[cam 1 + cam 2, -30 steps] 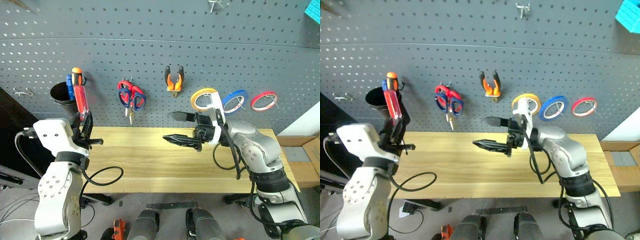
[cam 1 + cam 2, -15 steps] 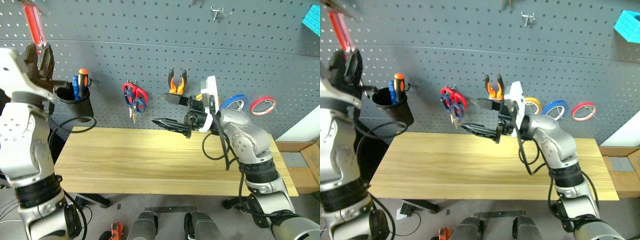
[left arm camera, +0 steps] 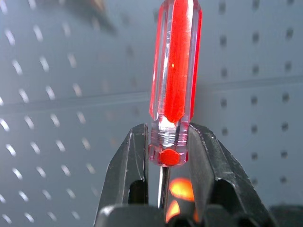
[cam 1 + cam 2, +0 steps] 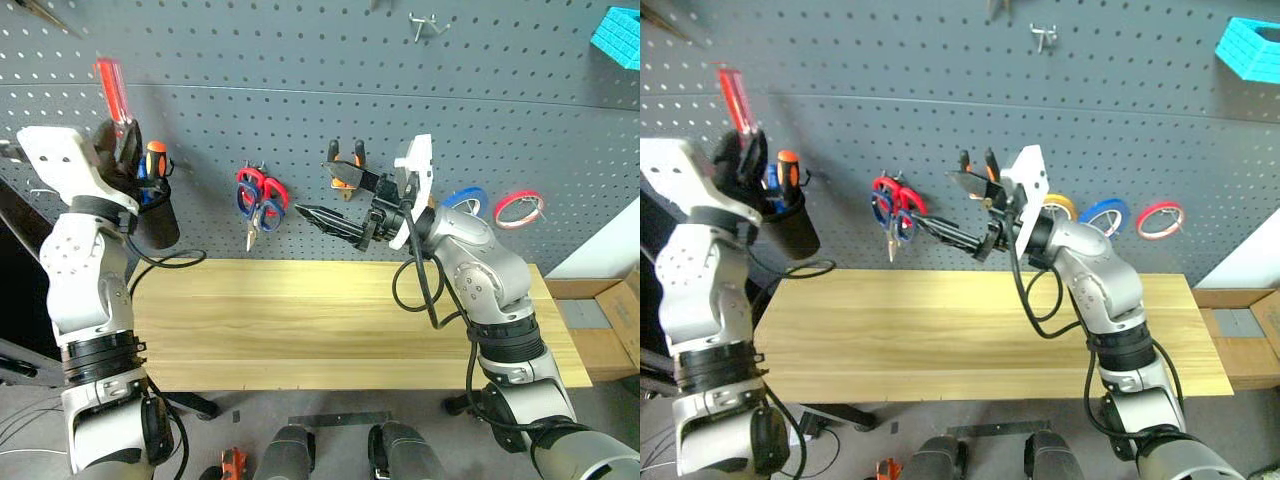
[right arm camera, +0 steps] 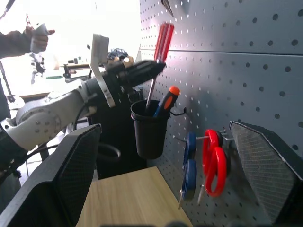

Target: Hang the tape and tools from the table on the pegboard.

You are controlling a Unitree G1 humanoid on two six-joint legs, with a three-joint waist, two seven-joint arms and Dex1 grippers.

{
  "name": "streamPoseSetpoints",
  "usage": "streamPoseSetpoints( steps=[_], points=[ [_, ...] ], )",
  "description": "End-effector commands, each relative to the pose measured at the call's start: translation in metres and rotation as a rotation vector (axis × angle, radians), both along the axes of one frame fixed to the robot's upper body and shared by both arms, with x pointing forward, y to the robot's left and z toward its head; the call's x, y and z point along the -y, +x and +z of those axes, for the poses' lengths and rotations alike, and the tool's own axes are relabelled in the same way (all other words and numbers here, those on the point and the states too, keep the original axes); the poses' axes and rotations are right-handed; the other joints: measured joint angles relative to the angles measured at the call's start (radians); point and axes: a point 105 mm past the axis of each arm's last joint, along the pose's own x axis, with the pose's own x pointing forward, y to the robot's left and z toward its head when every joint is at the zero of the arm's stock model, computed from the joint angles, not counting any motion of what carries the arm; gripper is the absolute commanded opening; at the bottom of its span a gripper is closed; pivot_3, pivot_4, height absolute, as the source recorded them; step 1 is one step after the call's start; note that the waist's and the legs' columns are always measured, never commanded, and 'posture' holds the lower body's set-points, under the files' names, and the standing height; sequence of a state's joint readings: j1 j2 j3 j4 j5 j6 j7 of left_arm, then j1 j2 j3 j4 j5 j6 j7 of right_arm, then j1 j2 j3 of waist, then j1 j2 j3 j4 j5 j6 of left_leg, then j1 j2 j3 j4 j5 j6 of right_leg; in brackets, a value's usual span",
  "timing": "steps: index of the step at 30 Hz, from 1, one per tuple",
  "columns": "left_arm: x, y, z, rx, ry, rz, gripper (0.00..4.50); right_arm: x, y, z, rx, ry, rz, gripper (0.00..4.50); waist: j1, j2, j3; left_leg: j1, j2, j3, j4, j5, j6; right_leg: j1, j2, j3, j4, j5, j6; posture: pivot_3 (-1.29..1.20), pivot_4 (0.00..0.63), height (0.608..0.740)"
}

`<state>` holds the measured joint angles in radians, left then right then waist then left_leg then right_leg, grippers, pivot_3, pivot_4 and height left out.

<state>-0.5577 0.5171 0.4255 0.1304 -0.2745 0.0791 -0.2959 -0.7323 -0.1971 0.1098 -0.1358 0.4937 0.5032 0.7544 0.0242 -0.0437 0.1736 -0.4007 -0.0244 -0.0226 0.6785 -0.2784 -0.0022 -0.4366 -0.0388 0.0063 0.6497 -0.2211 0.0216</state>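
Gripping screwdriver [image 3: 174,80] above black cup [image 4: 155,212], left gripper [image 3: 165,161] jaws clamped.

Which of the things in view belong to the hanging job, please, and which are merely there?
Job: red screwdriver held in the left gripper; pliers, blue-handled scissors and blue tape, already hung on the pegboard; black cup; table.

Merely there: yellow tape, red tape, red-handled scissors, orange screwdriver.

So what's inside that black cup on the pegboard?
The black cup holds an orange-handled screwdriver and a blue handle, with the red screwdriver's shaft entering. Its wall hides their tips.
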Motion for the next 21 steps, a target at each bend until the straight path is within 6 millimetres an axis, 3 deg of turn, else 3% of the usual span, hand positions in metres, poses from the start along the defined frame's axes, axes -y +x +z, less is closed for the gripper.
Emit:
streamPoseSetpoints(
  steps=[1,4,12,15,18,20,21],
  points=[
    [0.0,-0.009,0.01,0.063,0.02,0.006,0.81,0.001,-0.008,0.017,0.081,0.019,0.008,4.5,-0.002,0.0,0.0,0.0,0.0,0.0,0.0,0.0,0.0,-0.001,0.0,0.001,0.0,0.0,0.0,0.05,0.105,0.74],
    [-0.003,-0.012,0.004,0.039,-0.003,-0.022,1.75,0.001,-0.007,0.017,0.083,0.017,0.013,4.5,-0.003,0.0,0.0,0.0,0.0,0.001,0.0,0.0,0.0,-0.002,0.0,0.003,0.001,0.0,0.0,0.06,0.101,0.74],
    [-0.002,-0.022,0.011,0.084,0.034,0.024,4.48,-0.003,-0.01,0.016,0.079,0.005,0.064,4.5,-0.001,-0.001,-0.004,0.0,0.0,0.002,0.001,0.0,0.0,-0.002,0.0,0.004,0.005,0.0,0.0,0.09,0.098,0.74],
    [0.01,-0.032,0.02,0.102,0.044,-0.048,4.48,-0.002,-0.015,0.009,0.052,-0.021,0.118,4.5,-0.001,-0.002,-0.005,0.001,0.0,0.002,0.001,0.0,0.0,-0.003,0.0,0.004,0.007,0.0,0.0,0.09,0.098,0.74],
    [0.051,-0.046,0.021,0.025,0.053,-0.3,4.48,0.007,-0.023,-0.014,0.004,-0.119,0.195,4.5,-0.001,-0.003,-0.006,0.001,0.0,0.002,0.001,0.0,0.0,-0.003,0.0,0.005,0.007,0.0,0.0,0.12,0.101,0.74],
    [0.105,-0.065,0.0,-0.122,0.092,-0.624,4.48,0.013,-0.024,-0.027,-0.042,-0.147,0.215,4.5,0.002,-0.004,-0.007,0.001,0.0,0.002,0.001,0.0,0.0,-0.003,0.0,0.006,0.007,0.0,0.0,0.14,0.108,0.74],
    [0.12,-0.074,-0.014,-0.192,0.106,-0.712,4.48,0.014,-0.023,-0.03,-0.054,-0.146,0.212,4.5,0.002,-0.003,-0.007,0.001,0.0,0.001,0.001,0.0,0.001,-0.002,-0.001,0.006,0.007,0.0,0.0,0.14,0.109,0.74]
  ],
)
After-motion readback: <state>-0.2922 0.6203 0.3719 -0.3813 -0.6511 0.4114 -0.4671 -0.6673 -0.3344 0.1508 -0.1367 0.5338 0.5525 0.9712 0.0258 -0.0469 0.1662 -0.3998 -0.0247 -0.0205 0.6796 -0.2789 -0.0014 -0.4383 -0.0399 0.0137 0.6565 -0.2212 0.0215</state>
